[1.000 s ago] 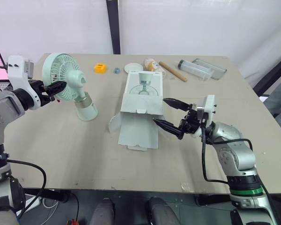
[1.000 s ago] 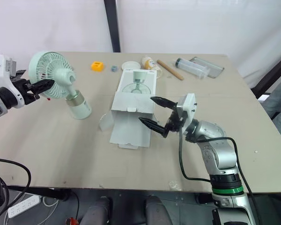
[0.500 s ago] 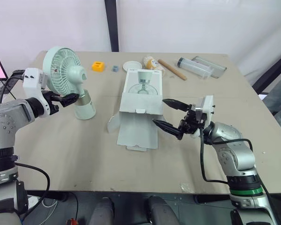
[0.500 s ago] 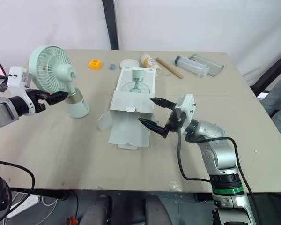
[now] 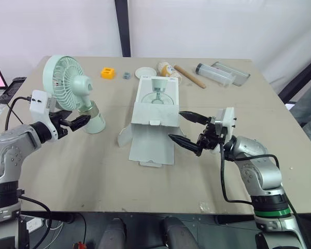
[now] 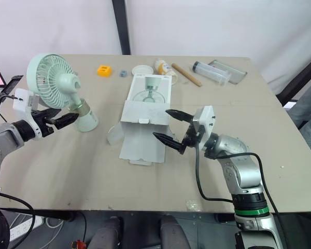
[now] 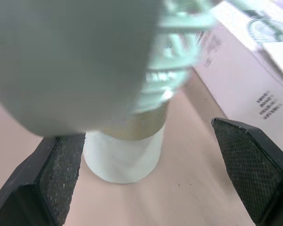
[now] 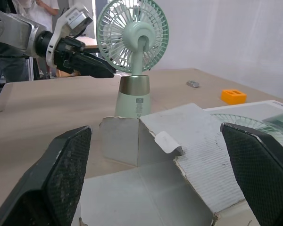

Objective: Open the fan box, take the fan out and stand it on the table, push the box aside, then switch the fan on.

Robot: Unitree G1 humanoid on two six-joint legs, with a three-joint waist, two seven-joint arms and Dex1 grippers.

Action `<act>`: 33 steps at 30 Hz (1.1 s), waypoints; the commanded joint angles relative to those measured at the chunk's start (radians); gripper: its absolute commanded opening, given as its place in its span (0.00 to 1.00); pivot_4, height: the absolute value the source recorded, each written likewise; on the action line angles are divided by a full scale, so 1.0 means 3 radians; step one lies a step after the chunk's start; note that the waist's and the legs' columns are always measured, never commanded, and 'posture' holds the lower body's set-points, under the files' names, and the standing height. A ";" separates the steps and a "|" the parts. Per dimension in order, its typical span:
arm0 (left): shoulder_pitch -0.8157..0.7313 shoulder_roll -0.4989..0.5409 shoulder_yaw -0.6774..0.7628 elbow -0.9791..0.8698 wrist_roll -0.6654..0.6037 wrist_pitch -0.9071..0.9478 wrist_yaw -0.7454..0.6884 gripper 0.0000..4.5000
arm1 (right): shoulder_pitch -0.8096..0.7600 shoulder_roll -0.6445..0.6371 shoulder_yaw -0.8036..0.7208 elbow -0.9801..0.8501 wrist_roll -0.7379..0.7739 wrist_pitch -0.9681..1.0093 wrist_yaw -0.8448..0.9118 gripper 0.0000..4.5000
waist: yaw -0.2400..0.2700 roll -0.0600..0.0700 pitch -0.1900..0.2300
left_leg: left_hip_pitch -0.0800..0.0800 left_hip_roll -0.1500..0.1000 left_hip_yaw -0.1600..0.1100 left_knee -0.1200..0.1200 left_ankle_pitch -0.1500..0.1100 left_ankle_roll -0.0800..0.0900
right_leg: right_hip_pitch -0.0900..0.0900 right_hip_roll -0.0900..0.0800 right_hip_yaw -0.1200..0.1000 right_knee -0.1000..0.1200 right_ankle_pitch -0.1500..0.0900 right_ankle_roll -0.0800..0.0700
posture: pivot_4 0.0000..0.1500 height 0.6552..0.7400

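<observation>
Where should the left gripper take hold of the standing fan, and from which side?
Grip the fan's round base, below the gold band, coming in level from the robot's left, where the left gripper faces it, open. The base is narrow and upright, so two fingers can span it. The grille head looks too wide and open-ribbed to pinch safely.

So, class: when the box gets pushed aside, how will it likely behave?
The box is thin card with the fan already out, so probably light and slides easily on the table. Its open flaps look floppy and may buckle under the right gripper. Lying flat, it is unlikely to tip or roll.
</observation>
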 commanded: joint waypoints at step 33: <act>0.0734 -0.0234 -0.0558 -0.1109 -0.0066 -0.0894 -0.0808 0.99 | 0.0047 0.0055 0.0058 0.0020 -0.0455 0.0202 -0.0680 1.00 | 0.0000 -0.0001 0.0000 | 0.0001 0.0001 0.0004 -0.0003 0.0000 0.0000 | -0.0003 0.0002 0.0004 0.0000 -0.0005 0.0005 | 1.00 1.00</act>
